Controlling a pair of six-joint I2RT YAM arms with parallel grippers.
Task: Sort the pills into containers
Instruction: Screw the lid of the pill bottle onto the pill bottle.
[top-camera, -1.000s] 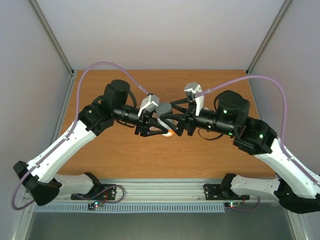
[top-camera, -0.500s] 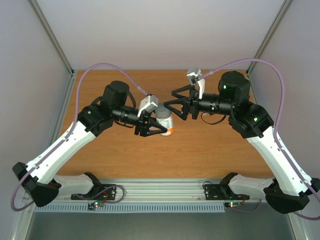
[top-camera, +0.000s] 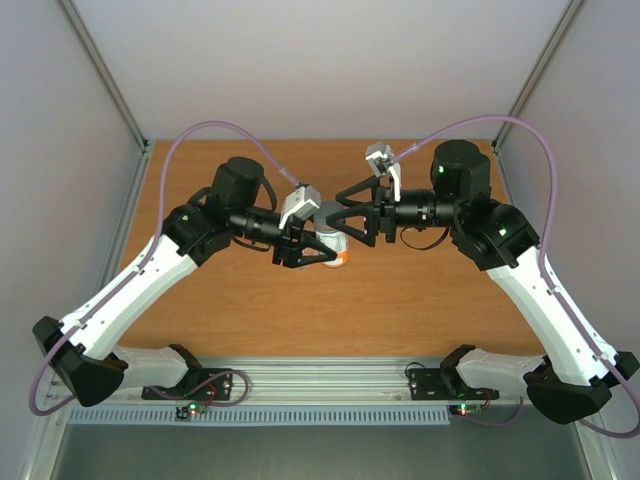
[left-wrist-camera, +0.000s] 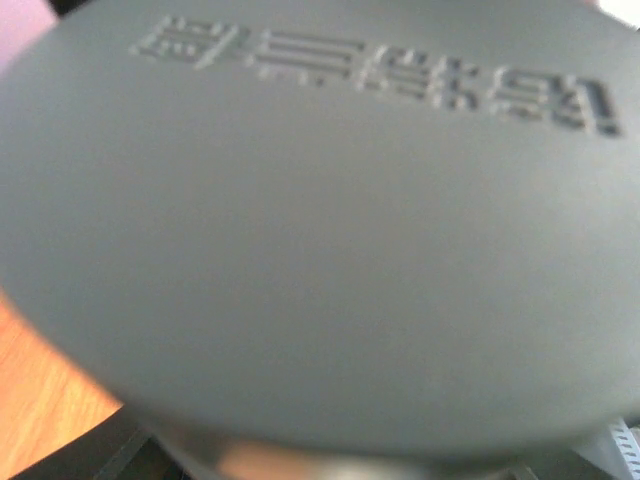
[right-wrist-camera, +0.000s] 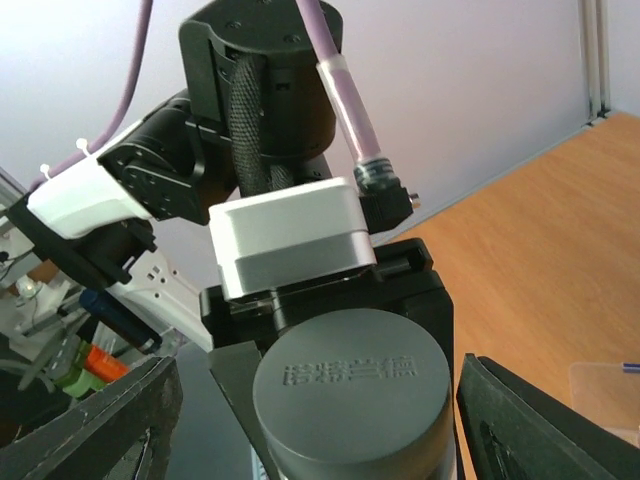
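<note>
White plastic pill bottle (top-camera: 336, 249) with an orange label and a round grey cap (top-camera: 328, 214), held off the wooden table (top-camera: 400, 300), over its middle, slightly toward the far edge. Left gripper (top-camera: 322, 250) is clamped on the bottle body, below the cap. Right gripper (top-camera: 339, 215) faces it, fingers spread wide on either side of the cap, with a gap on both sides in the right wrist view, so no contact.

Pills: none visible for certain, probably inside the bottle. Clear plastic pill box (right-wrist-camera: 603, 388) shows only as a corner at the right edge of the right wrist view, lying on the table. A tiny blue speck (right-wrist-camera: 628, 367) sits at it and could be a pill; too small to tell. The box is not visible from the top view.

Handling: the bottle looks light and rigid, with a smooth body that could slip or spin under twist. The cap is stiff and its rim is the place to grip, squarely across it. Pills are tiny, likely to roll and scatter.

In the way: the left arm's white wrist block (right-wrist-camera: 290, 245) sits just behind the cap, leaving little room for the right fingers. Both arms crowd the table centre.
</note>
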